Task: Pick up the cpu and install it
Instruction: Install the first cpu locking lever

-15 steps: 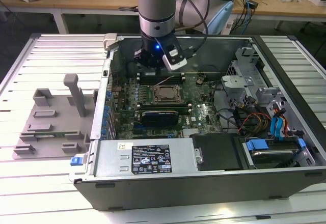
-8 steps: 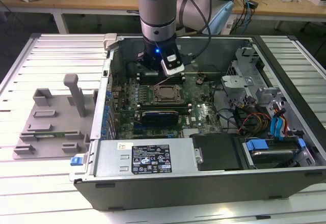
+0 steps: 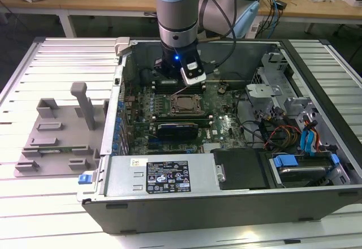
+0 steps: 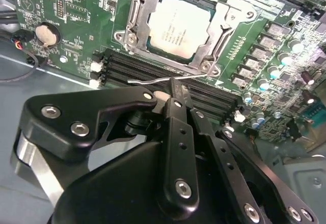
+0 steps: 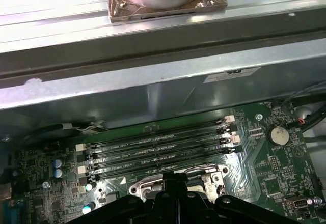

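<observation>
My second wrist view shows the cpu (image 4: 178,25) lying flat in its socket (image 4: 133,36), edges square with the frame; my first wrist view shows memory slots (image 5: 158,150). My pincer (image 4: 175,92) is closed, empty.

The exterior view looks down on my arm (image 3: 176,22) from high up. Both wrist views sit close above the motherboard (image 4: 66,15), sharing its memory slots (image 5: 158,150).

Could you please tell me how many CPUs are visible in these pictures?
1. The cpu lies in the socket frame, beyond the end effector in the second wrist view; others could be hidden.
</observation>
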Robot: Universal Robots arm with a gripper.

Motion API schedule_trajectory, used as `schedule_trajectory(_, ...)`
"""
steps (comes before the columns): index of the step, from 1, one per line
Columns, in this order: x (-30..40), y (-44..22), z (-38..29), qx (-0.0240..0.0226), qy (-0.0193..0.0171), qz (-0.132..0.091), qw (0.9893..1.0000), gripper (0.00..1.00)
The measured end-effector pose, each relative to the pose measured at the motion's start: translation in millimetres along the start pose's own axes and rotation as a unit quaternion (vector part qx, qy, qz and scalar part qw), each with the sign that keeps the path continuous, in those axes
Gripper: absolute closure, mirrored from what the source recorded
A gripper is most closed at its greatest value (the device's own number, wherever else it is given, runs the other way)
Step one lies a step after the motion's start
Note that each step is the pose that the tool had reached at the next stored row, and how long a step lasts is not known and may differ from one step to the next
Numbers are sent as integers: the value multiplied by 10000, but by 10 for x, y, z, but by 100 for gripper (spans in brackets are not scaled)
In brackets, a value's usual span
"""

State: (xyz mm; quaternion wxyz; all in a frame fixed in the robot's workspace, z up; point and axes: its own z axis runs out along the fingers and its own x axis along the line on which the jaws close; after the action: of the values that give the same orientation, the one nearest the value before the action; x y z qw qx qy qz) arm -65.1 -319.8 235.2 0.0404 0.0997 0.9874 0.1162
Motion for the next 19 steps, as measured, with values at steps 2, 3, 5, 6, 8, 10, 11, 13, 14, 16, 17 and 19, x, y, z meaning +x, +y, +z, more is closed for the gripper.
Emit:
schedule_trajectory(2,-6,-2,15,9,-17,63,10000,89)
schedule_trajectory(3,-9,-3,26,18,-32,122,9999,89)
schedule_trajectory(5,-9,1,39,30,-51,191,9998,89)
schedule_trajectory(6,-8,4,42,30,-53,200,9998,89)
schedule_trajectory(8,-2,28,58,32,-59,226,9997,89)
schedule_trajectory(10,3,48,73,33,-61,235,9997,89)
schedule_trajectory(11,5,59,90,34,-64,246,9997,89)
schedule_trajectory(13,3,69,120,40,-67,255,9996,89)
schedule_trajectory(14,1,70,128,42,-68,258,9996,89)
schedule_trajectory(16,-8,73,147,45,-66,260,9996,89)
schedule_trajectory(17,-10,74,150,47,-66,260,9996,89)
schedule_trajectory(19,-10,74,150,47,-66,261,9996,89)
